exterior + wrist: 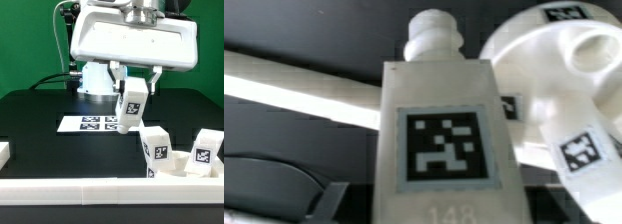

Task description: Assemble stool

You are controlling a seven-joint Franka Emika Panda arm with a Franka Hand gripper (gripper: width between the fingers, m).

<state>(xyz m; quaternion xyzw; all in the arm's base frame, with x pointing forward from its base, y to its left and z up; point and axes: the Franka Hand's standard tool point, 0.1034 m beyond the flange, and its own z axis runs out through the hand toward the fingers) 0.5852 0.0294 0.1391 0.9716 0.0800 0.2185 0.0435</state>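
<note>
Gripper (135,86) stands partly closed, clamped on one white stool leg (131,110) (its tag faces the exterior camera), held upright above the black table (40,130) near the marker board (88,123). Round seat (180,166) lies toward the exterior view's right, behind the front rail (60,190), with two more legs (155,145) (205,148) standing on it.

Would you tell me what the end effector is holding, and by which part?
A white stool leg, gripped by its upper end.
</note>
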